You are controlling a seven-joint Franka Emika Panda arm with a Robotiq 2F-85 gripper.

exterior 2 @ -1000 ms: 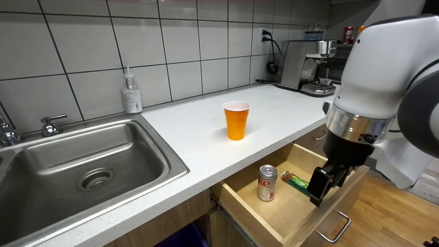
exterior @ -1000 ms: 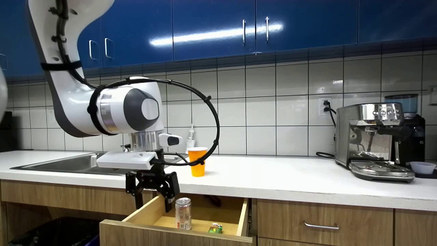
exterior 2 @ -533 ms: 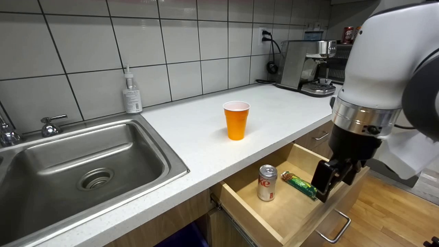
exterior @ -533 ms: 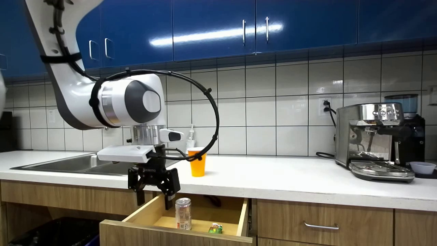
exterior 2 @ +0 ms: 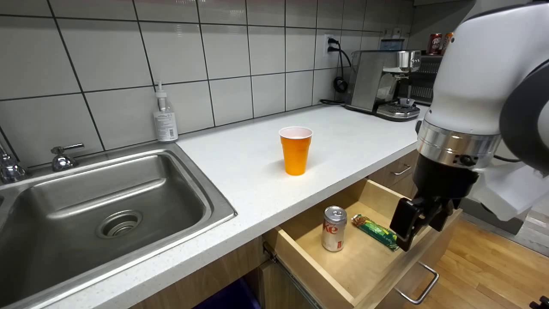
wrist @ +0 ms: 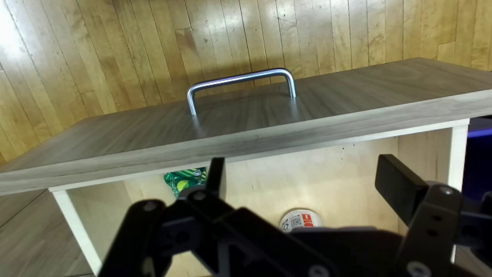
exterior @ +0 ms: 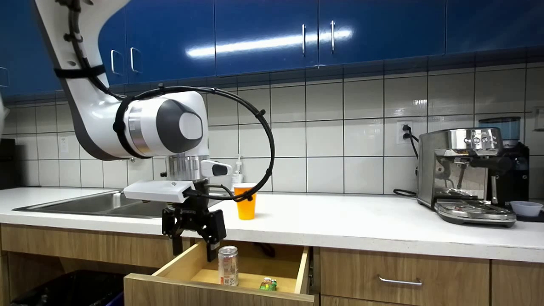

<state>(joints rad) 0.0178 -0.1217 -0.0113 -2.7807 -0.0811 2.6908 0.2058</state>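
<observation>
The gripper [exterior: 194, 253] is spread wide with nothing between its fingers, near the front edge of a pulled-out drawer [wrist: 246, 143]; I cannot tell how far inside the fingertips reach, so lowering them a little too far forward could jam one on that edge or knock the handle [wrist: 240, 78]. Inside, a green wrapped bar [exterior 2: 374, 231] lies flat on the drawer floor; being thin, it could skid or crumple under a fingertip that lands on it. Beyond it and apart from it, a silver soda can [exterior 2: 334, 231] stands upright, likely to tip if a finger swings in sideways. Farther off, an orange cup [exterior 2: 296, 152] stands on the counter [exterior 2: 240, 180]; it looks light, and the wide cable loop [exterior: 268, 171] on the arm [exterior: 142, 131] could topple it should the arm drift that way. Farthest back sits a coffee machine [exterior 2: 369, 81], well apart from any of this
</observation>
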